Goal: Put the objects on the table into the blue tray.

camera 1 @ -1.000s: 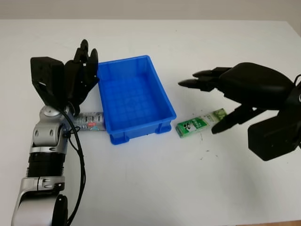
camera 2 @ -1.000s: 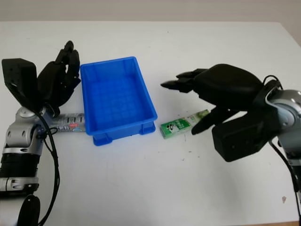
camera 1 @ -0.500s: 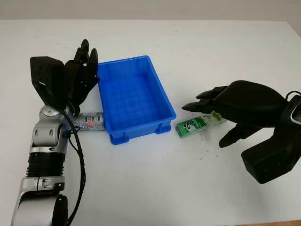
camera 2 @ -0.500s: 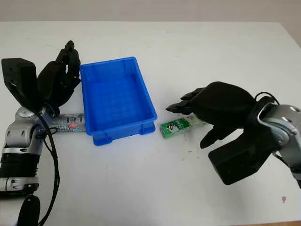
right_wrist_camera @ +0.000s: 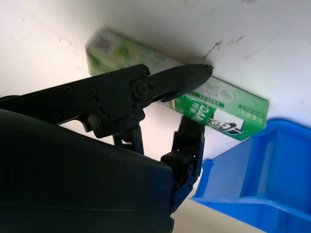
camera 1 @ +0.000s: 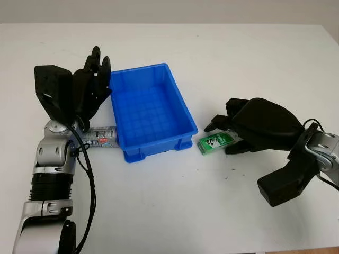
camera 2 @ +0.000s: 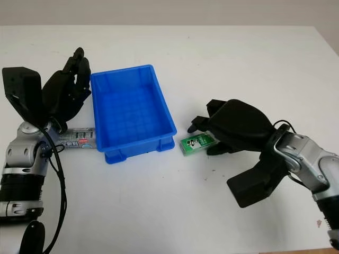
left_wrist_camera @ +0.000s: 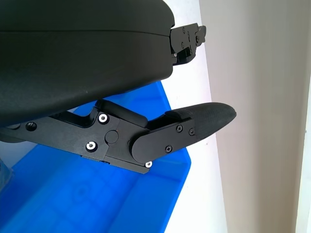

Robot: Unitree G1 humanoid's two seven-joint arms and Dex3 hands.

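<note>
Right hand (camera 1: pixel 225 132) is down over the green box (camera 1: pixel 215 142), fingers curling around it but not clearly gripping; it lies on the table beside the blue tray (camera 1: pixel 151 112). Left hand (camera 1: pixel 90 87) waits open by the tray's left side

Rectangular blue plastic tray (camera 1: pixel 152 109): smooth, slight gloss, moulded grid on floor; sits on matt white tabletop (camera 1: pixel 254 58) w/ a few dark scuffs near right. Green printed carton (camera 1: pixel 216 142) right of tray looks glossy card; small tube-like pack (camera 1: pixel 100 137) at tray's left has shiny printed wrap. Both black three-finger hands, left hand (camera 1: pixel 87 87) & right hand (camera 1: pixel 233 129), have matt hard plastic shells w/ small metal screws; left forearm brushed silver metal.
</note>
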